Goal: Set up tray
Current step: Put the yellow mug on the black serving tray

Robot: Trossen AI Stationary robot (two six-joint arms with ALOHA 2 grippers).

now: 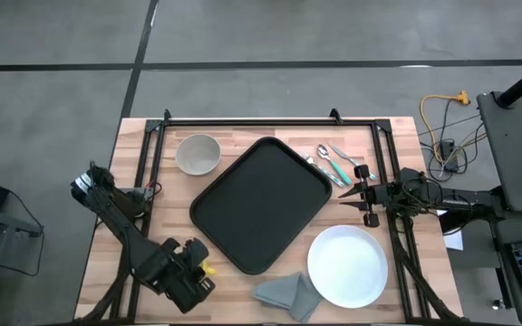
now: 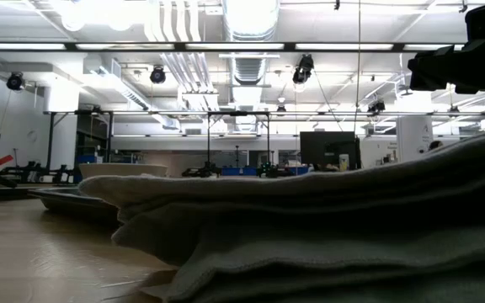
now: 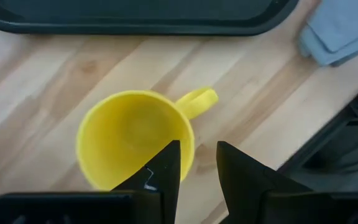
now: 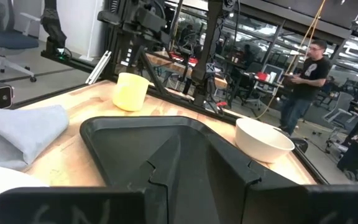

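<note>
Yellow cup (image 3: 132, 138) under left end effector (image 3: 196, 163)

The whole table (image 1: 107, 235) is seen straight down from overhead. The low view is shot level from the tabletop, mostly blocked by the gray cloth (image 2: 335, 236) right up close. The yellow mug (image 3: 135, 140) and tray (image 4: 166, 149) are shared by both wrist views.

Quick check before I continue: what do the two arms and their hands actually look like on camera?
Both arms are dark, jointed links with cables running along them. The left hand has two black, wedge-shaped fingers, one bearing a small white scuff. The right hand has matching black fingers.
</note>
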